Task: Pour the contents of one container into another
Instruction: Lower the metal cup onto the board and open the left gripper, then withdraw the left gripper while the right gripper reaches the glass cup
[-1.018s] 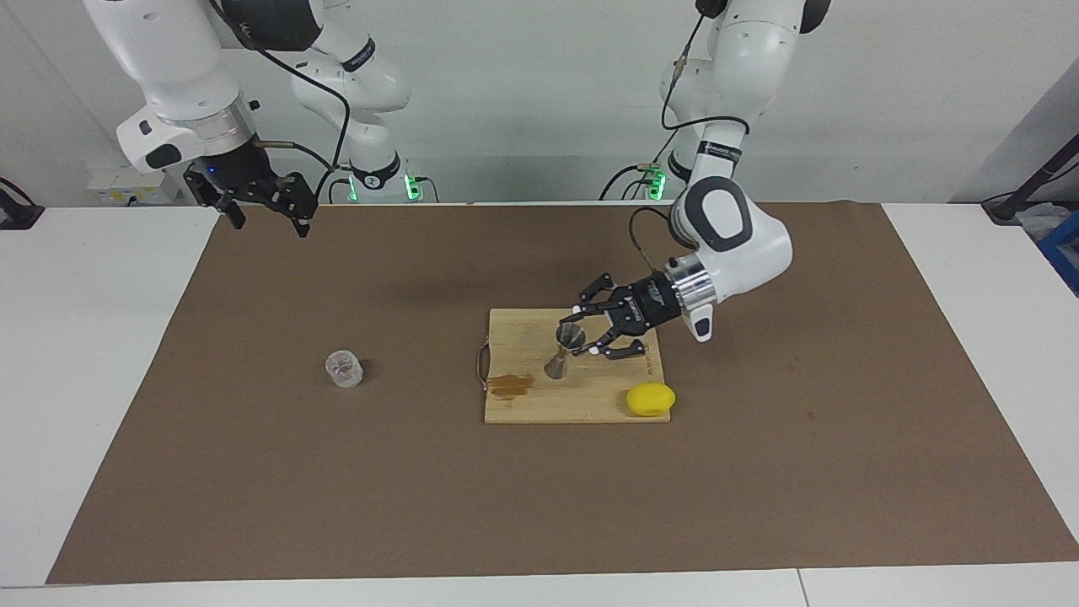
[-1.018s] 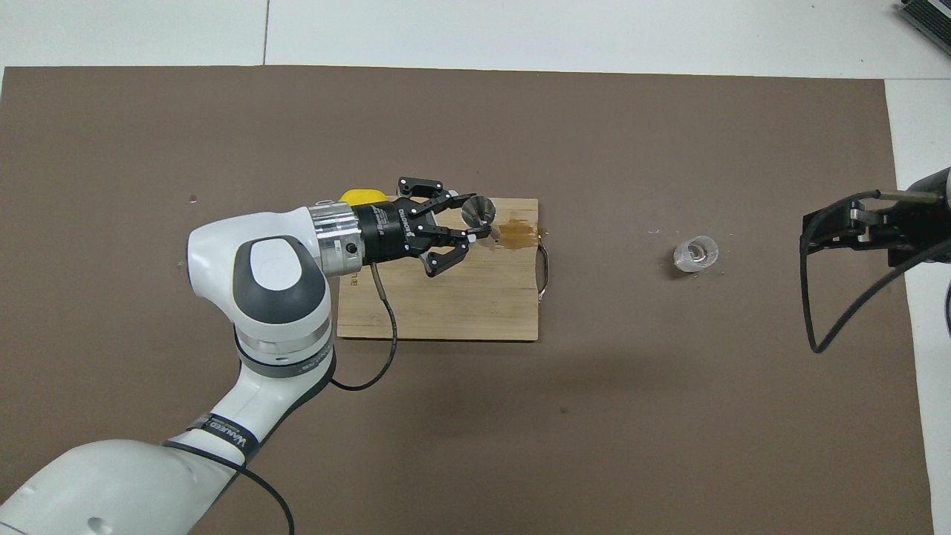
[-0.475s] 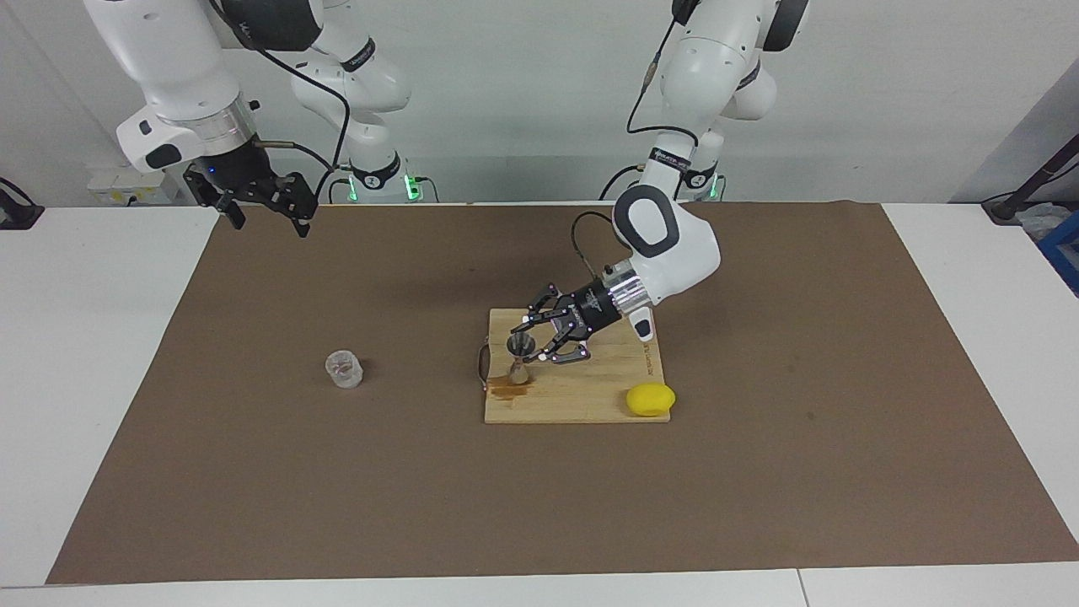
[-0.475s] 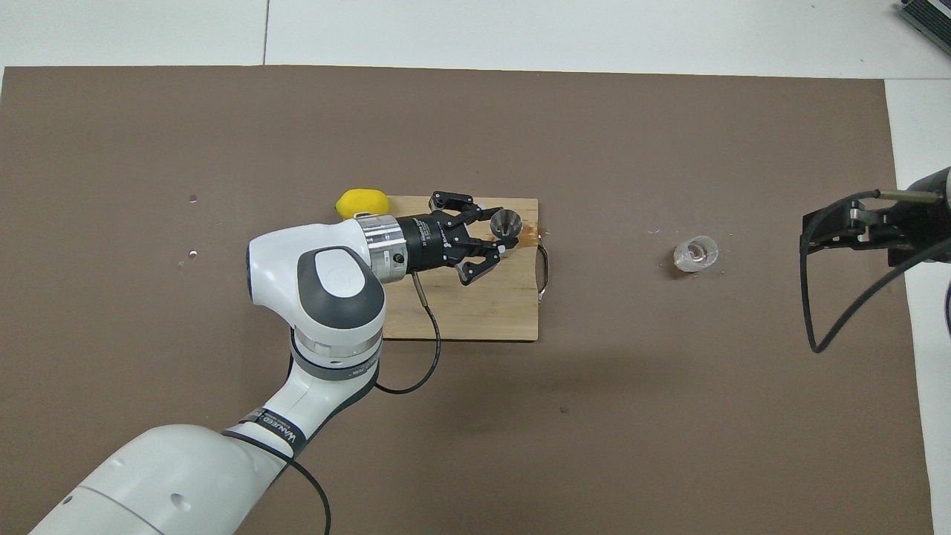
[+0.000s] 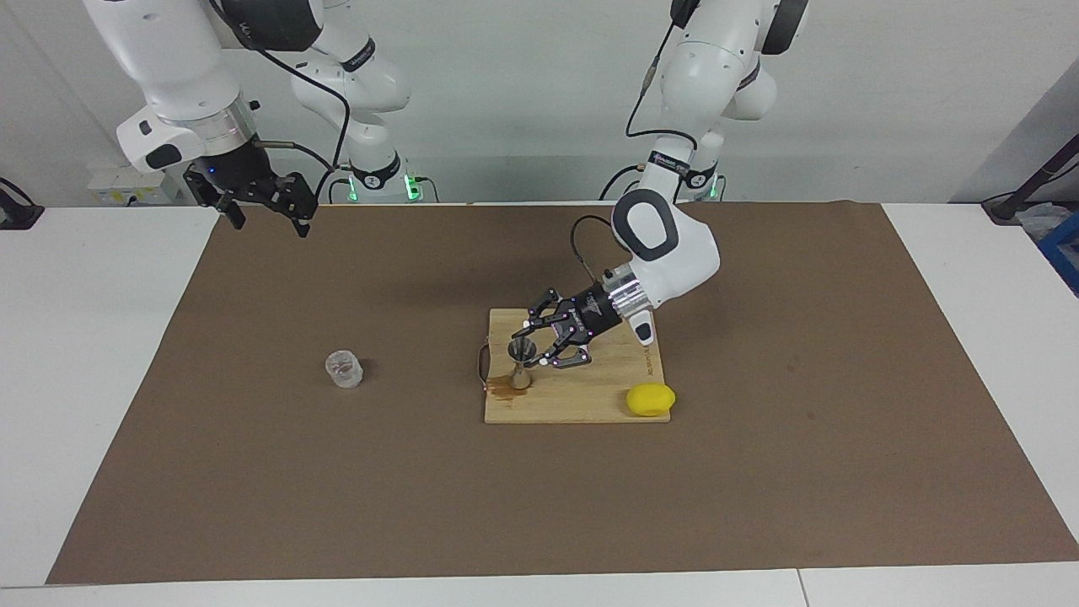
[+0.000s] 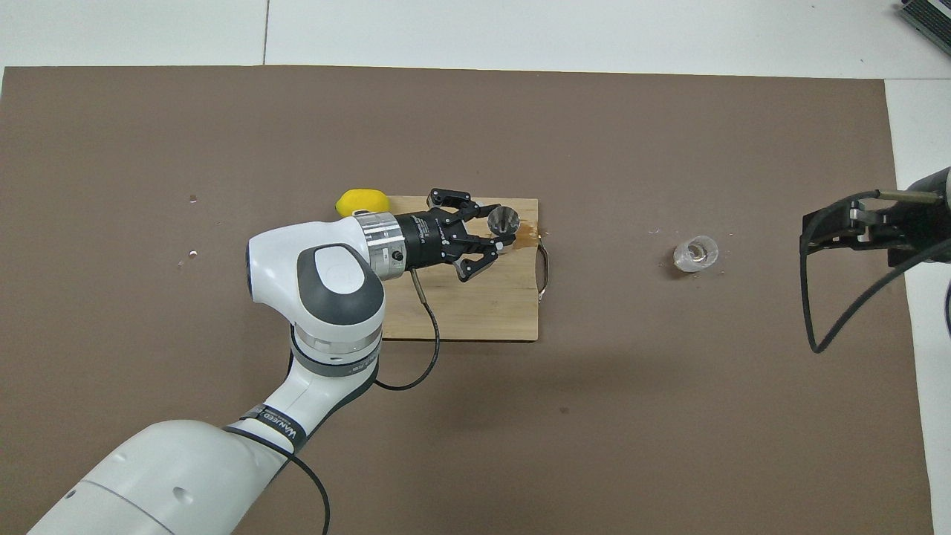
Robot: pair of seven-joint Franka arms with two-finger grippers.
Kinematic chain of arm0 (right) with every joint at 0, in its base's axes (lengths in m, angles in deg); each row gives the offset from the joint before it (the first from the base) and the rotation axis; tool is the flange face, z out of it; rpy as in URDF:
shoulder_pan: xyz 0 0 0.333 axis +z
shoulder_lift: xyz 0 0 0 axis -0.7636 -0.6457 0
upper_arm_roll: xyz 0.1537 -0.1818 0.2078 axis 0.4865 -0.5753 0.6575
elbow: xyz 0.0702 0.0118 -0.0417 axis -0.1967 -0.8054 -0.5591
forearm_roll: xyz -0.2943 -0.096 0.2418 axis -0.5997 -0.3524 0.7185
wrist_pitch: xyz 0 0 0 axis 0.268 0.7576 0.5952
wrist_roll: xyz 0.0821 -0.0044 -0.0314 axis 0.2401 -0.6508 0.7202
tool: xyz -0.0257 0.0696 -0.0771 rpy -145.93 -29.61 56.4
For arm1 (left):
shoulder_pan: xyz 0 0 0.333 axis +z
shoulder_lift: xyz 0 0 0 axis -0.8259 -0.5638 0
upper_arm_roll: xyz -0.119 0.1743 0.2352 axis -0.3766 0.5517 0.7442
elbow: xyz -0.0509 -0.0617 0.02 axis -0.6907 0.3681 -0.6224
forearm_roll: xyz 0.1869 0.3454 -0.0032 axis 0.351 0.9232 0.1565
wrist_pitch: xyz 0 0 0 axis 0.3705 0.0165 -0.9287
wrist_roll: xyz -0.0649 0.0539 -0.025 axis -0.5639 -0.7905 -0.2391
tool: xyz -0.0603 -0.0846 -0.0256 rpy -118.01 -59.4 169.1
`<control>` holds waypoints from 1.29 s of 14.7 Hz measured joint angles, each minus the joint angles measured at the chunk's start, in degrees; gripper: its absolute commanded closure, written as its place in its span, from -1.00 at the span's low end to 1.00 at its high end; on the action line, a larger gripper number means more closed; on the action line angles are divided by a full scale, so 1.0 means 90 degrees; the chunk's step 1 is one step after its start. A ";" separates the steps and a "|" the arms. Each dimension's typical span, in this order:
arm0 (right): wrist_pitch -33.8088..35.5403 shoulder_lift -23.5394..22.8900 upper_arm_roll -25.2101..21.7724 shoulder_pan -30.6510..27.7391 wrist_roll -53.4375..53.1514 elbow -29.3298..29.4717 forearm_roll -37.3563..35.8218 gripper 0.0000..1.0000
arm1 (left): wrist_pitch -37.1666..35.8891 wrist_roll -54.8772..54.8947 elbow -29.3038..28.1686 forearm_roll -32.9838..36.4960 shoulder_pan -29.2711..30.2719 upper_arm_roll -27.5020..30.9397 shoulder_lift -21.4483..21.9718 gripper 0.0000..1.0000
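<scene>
Jigger [image 5: 521, 364] stands upright on the cutting board [image 5: 590, 400], pinched in the left gripper [image 5: 534, 343] jaws; right gripper [image 5: 268, 206] waits, jaws unclear.

jigger [image 5: 520, 364]: bright silver metal, shiny, catching the light
cup [image 5: 344, 369]: clear ribbed glass or plastic, can't tell which
cutting board [image 5: 590, 403]: pale wood, matt, one brown wet-looking stain [image 5: 504, 386] at its corner
handle [image 6: 544, 273]: thin metal loop
lemon [image 5: 650, 399]: yellow, smooth, dull sheen
table cover [image 5: 337, 489]: brown, paper-like, matt
arm shells [image 6: 312, 271]: glossy white plastic
left gripper [image 5: 537, 344]: black, matt
</scene>
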 measured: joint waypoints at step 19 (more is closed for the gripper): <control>0.0000 0.0000 0.0000 0.0000 0.0000 -0.0003 0.0000 -0.99 | -0.0123 -0.0454 0.0147 0.0119 0.0110 0.0015 0.0565 -1.00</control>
